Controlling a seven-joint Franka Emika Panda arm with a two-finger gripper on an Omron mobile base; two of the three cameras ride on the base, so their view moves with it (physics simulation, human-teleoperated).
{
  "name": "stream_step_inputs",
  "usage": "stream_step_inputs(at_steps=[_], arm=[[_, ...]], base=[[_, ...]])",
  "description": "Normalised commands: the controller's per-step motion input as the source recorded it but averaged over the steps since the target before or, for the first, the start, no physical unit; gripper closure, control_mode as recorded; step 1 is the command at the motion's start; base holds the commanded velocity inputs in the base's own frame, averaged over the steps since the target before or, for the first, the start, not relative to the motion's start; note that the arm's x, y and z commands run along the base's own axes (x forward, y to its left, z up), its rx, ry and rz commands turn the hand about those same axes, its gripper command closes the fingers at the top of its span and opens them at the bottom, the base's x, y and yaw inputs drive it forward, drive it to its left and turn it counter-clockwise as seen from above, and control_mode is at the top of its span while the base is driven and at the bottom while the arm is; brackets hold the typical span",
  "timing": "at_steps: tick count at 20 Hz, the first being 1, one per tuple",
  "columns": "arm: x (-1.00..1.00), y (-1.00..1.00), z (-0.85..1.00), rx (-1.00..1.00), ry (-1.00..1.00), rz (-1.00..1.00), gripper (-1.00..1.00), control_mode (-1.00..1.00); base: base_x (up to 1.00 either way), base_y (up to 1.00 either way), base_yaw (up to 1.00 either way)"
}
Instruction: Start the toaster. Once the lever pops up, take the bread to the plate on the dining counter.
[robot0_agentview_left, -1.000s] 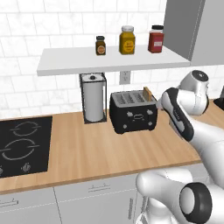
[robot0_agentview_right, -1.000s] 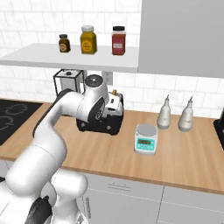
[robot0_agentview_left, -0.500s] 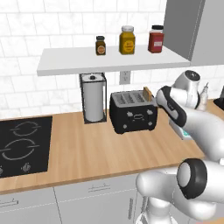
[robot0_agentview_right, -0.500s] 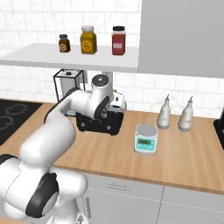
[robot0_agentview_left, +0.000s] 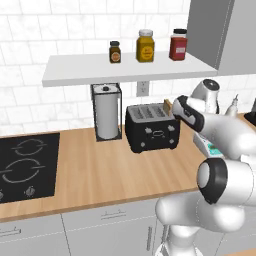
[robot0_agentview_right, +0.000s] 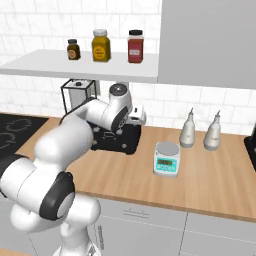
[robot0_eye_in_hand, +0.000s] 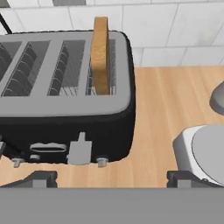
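Observation:
The black toaster (robot0_agentview_left: 151, 129) stands on the wood counter against the tiled wall, to the right of the paper-towel roll. A tan slice of bread (robot0_eye_in_hand: 100, 54) stands upright in its rightmost slot, sticking well above the grey top (robot0_agentview_left: 167, 104). A pale lever (robot0_eye_in_hand: 80, 151) and small knobs sit on the toaster's front face. My gripper (robot0_eye_in_hand: 111, 181) hovers open above and in front of the toaster's right end, with nothing between its fingers. In the right base view my arm covers most of the toaster (robot0_agentview_right: 120, 142). The plate and the dining counter are out of view.
A small white kitchen scale (robot0_agentview_right: 166, 158) sits just right of the toaster (robot0_eye_in_hand: 203, 153). Two pale bottles (robot0_agentview_right: 188, 130) stand further right by the wall. The paper-towel holder (robot0_agentview_left: 106, 112) and black cooktop (robot0_agentview_left: 25, 165) lie to the left. A shelf with jars (robot0_agentview_left: 145, 46) hangs overhead.
My hand has moved forward, toward the wall, to the toaster's right end. The jaws stayed open. The toaster and bread have not moved.

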Motion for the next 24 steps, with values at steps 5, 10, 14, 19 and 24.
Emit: stream_step_inputs(at_steps=[5, 10, 14, 19, 24], arm=[[0.11, -0.03, -0.19, 0.00, 0.00, 0.00, -1.00, -1.00], [0.10, 0.00, -0.31, 0.00, 0.00, 0.00, -1.00, -1.00], [0.15, 0.00, -0.07, 0.00, 0.00, 0.00, -1.00, -1.00], [0.07, 0.00, -0.10, 0.00, 0.00, 0.00, -1.00, -1.00], [0.00, 0.00, -0.19, 0.00, 0.00, 0.00, -1.00, -1.00]], base=[[0.00, 0.00, 0.00], [0.00, 0.00, 0.00], [0.00, 0.00, 0.00], [0.00, 0.00, 0.00], [0.00, 0.00, 0.00]])
